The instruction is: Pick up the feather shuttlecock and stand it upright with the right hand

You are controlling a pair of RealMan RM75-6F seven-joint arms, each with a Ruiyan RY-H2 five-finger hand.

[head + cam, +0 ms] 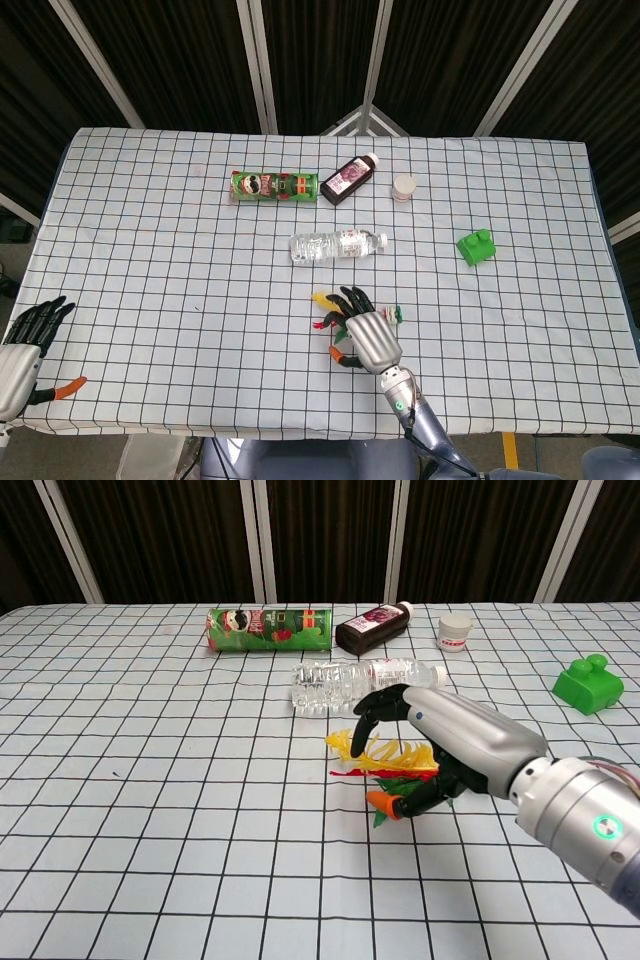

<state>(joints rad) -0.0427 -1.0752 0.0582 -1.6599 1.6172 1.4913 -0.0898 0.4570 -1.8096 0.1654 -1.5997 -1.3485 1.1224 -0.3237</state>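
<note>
The feather shuttlecock [352, 746] lies on its side on the checked tablecloth, with yellow, red and green feathers pointing left. My right hand [450, 745] arches over it, fingers spread above the feathers and the orange-tipped thumb low on the near side. The fingers do not visibly grip it. From the head view the right hand [368, 335] covers most of the shuttlecock [322, 300], and only feather tips and a bit of the base show. My left hand [20, 345] rests at the table's near left corner, fingers spread, holding nothing.
A water bottle [365, 683] lies just beyond the shuttlecock. Further back are a green chip can [268, 627], a dark bottle [373, 627] and a small white jar [454, 632]. A green block [588, 687] sits at the right.
</note>
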